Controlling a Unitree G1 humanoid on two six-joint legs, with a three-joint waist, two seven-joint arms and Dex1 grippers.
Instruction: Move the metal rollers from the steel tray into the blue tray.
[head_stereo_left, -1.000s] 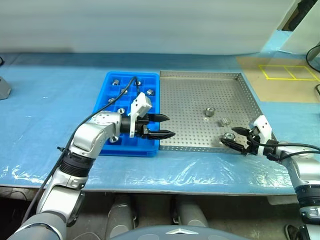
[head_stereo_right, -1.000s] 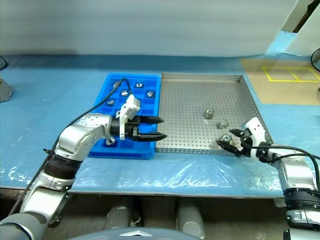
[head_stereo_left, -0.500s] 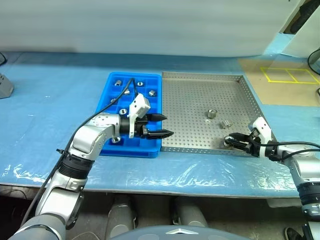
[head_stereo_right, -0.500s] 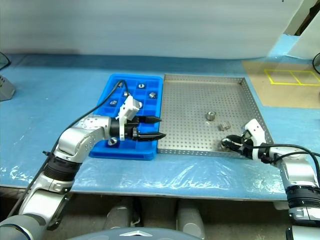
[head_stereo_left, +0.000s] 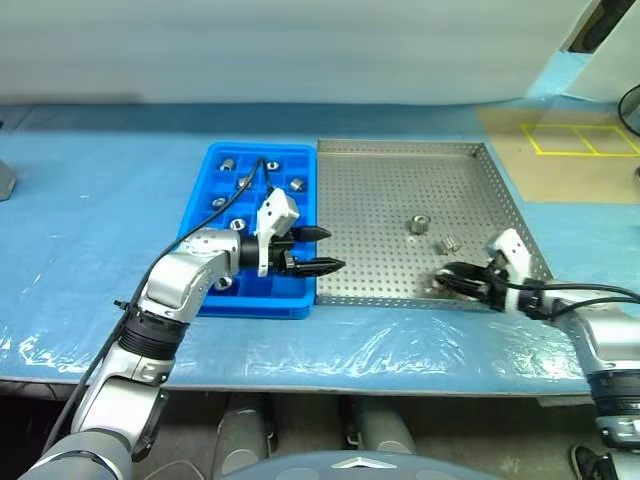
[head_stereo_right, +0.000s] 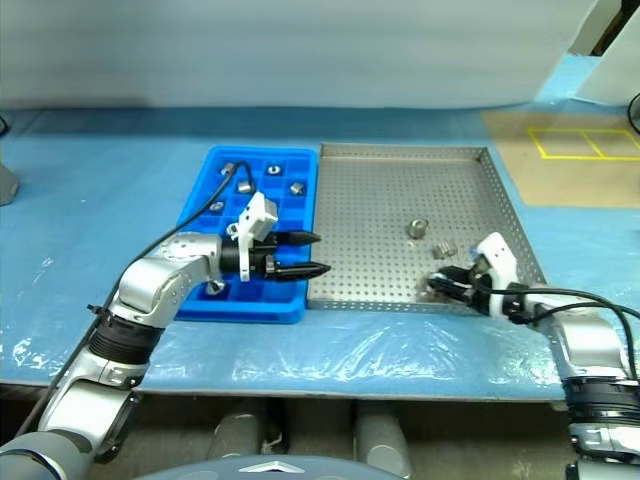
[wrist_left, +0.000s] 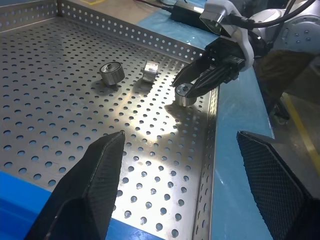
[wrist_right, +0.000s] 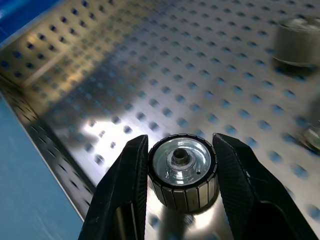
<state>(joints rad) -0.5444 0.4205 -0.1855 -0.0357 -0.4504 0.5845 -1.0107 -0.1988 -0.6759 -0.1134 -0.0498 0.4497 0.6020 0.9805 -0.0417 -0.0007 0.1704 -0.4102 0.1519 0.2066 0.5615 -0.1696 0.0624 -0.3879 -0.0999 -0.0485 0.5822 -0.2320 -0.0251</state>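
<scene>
The right tool is clamped on one roller, its two fingers pressed against the ribbed sides. That roller sits near the front rim of the steel tray, toward its right corner; whether it has left the perforated floor cannot be told. The left tool hangs with its fingers apart and empty, over the seam where the blue tray meets the steel one.

The task looks more than half done. Several rollers already lie in separate compartments of the blue tray, mostly in its far rows. Two rollers remain loose on the steel floor, close together and just behind the gripped one, so three are left counting it.

The steel tray's low rim runs right beside the gripped roller, so a lift should clear it before any sideways travel. The trays touch side by side on the worktop, and the steel floor between the right tool and the blue tray is bare. The left tool stands in that path at the blue tray's near corner.
</scene>
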